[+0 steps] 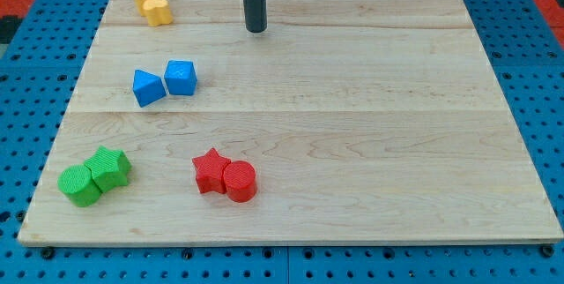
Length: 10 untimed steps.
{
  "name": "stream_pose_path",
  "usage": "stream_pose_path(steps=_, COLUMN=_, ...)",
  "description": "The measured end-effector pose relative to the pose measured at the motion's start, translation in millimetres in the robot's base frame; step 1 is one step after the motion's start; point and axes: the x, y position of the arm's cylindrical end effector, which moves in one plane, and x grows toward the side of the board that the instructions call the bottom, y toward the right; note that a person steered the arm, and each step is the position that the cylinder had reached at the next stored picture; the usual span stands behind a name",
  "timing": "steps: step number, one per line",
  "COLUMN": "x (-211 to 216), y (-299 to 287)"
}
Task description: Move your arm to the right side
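My tip [256,30], a stiff bare rod holding nothing, stands clear near the wooden board [370,143]'s top edge; yellow blocks [152,5] lie to its view-left. Nothing needs grasping; rightward path looks unobstructed.

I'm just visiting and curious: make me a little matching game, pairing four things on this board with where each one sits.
Things:
1. yellow blocks
2. blue blocks
3. green blocks
4. my tip

Places:
A. bottom left corner of the view
B. near the view's top, touching no block
C. top left corner of the view
D. left side, between the yellow and green pairs

Pairs: 1-C, 2-D, 3-A, 4-B
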Motion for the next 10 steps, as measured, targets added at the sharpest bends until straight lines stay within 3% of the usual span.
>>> stream_pose_path(steps=6, x=6.0, y=6.6)
stream_pose_path(steps=10, x=6.0, y=45.8)
